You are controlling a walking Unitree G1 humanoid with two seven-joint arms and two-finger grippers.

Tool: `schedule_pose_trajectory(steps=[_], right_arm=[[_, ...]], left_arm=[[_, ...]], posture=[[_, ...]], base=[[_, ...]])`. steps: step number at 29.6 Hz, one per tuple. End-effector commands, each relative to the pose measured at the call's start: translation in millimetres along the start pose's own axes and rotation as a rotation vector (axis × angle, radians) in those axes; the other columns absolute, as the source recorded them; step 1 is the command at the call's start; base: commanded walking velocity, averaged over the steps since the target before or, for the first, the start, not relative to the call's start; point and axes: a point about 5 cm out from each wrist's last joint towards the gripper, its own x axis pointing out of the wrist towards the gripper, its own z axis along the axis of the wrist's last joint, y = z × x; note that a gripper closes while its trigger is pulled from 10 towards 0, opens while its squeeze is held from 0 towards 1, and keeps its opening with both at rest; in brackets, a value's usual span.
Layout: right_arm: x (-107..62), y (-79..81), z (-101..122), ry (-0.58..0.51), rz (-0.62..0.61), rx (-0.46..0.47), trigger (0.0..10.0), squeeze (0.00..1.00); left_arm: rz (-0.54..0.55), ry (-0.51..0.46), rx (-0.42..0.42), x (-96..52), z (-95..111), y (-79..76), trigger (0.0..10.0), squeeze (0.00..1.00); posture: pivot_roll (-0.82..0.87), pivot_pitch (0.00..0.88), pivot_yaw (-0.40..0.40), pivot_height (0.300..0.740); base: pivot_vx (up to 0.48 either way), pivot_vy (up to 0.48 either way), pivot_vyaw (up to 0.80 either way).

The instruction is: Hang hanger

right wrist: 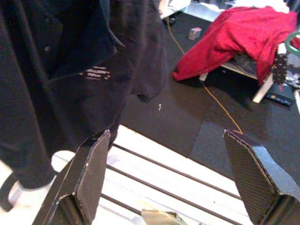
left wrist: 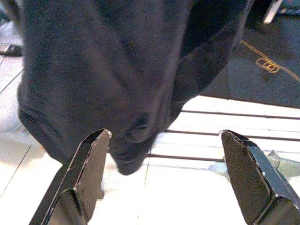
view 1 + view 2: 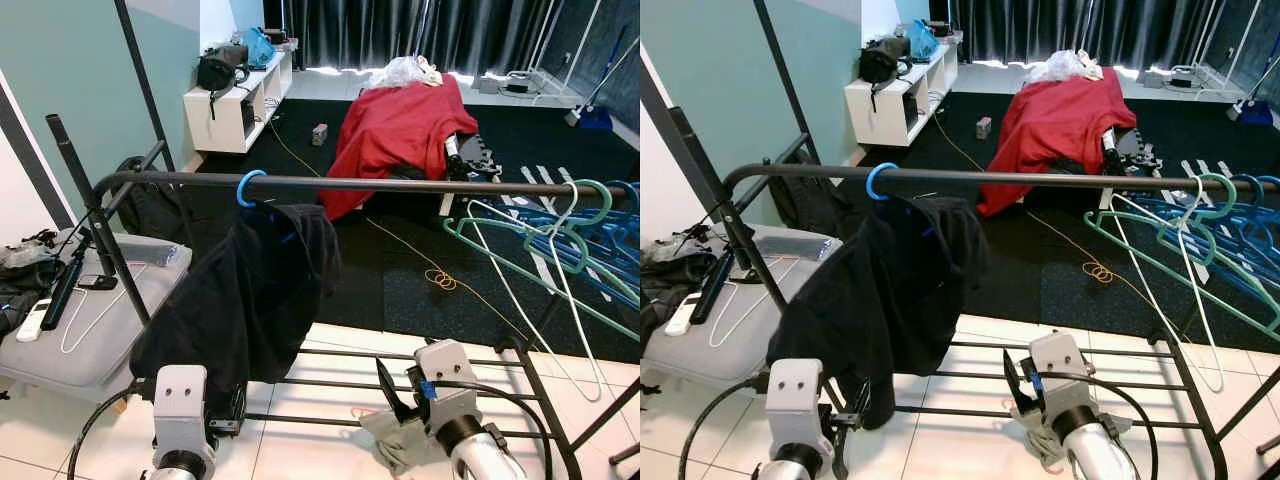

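Left eye view: a blue hanger (image 3: 249, 187) carrying a black shirt (image 3: 245, 295) hooks over the rack rail (image 3: 400, 185) at 11 o'clock, with bare rail running toward teal hangers (image 3: 560, 235) at 3 o'clock. Left gripper (image 2: 164, 178) and right gripper (image 1: 168, 183) hold their fingers spread and empty below the shirt's hem.

Both arms low, below clothes rail (image 3: 340, 185). Left gripper (image 2: 164, 180) fingers spread wide, empty, pointing forward and slightly down. Right gripper (image 1: 168, 183) likewise spread wide, empty, right of left arm.
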Motion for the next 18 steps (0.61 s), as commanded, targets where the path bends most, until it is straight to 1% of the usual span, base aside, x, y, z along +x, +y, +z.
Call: schedule_pose_trajectory(steps=[1, 5, 6, 9, 12, 13, 14, 18], right_arm=[[-0.4, 1.9, -12.0, 0.038, -0.012, -0.008, 10.0, 0.0], [1.5, -1.1, -16.4, 0.05, -0.028, 0.0, 10.0, 0.0], [2.5, -2.8, -19.1, 0.06, -0.032, -0.005, 10.0, 0.0], [2.9, -3.5, -21.4, 0.066, -0.037, -0.001, 10.0, 0.0], [3.1, -3.9, -21.3, 0.063, -0.04, -0.008, 10.0, 0.0], [3.1, -3.7, -20.9, 0.06, -0.039, -0.024, 10.0, 0.0], [2.1, -3.9, -20.0, 0.056, -0.035, -0.035, 8.9, 0.0], [0.2, -4.3, -18.6, 0.051, -0.03, -0.051, 9.0, 0.0]], left_arm=[[-0.017, 0.012, -0.005, -1.8, -6.5, 0.3, 10.0, 0.0], [-0.029, 0.01, -0.002, -0.7, -8.7, -1.0, 10.0, 0.0], [-0.044, -0.014, 0.01, 2.0, -7.5, -3.2, 10.0, 0.0], [-0.046, -0.035, 0.012, 5.2, -5.7, -3.8, 10.0, 0.0], [-0.043, -0.047, 0.003, 6.7, -5.3, -3.1, 10.0, 0.0], [-0.052, -0.062, -0.028, 5.9, -4.1, -2.4, 10.0, 0.0], [-0.065, -0.073, -0.048, 5.1, -3.2, -2.9, 10.0, 0.0], [-0.093, -0.094, -0.067, 4.1, -0.5, -5.2, 10.0, 0.0]], posture=[[-0.04, 0.0, 0.021, 0.74], [-0.04, 0.0, 0.018, 0.74], [-0.05, 0.0, 0.021, 0.74], [-0.04, 0.0, 0.02, 0.74], [-0.04, 0.0, 0.019, 0.74], [-0.04, 0.0, 0.016, 0.74], [-0.03, 0.0, 0.009, 0.74], [-0.04, 0.0, 0.007, 0.74]], base=[[0.0, 0.0, 0.0], [0.0, 0.0, 0.0], [0.0, 0.0, 0.0], [0.0, 0.0, 0.0], [0.0, 0.0, 0.0], [0.0, 0.0, 0.0], [0.0, 0.0, 0.0], [0.0, 0.0, 0.0]])
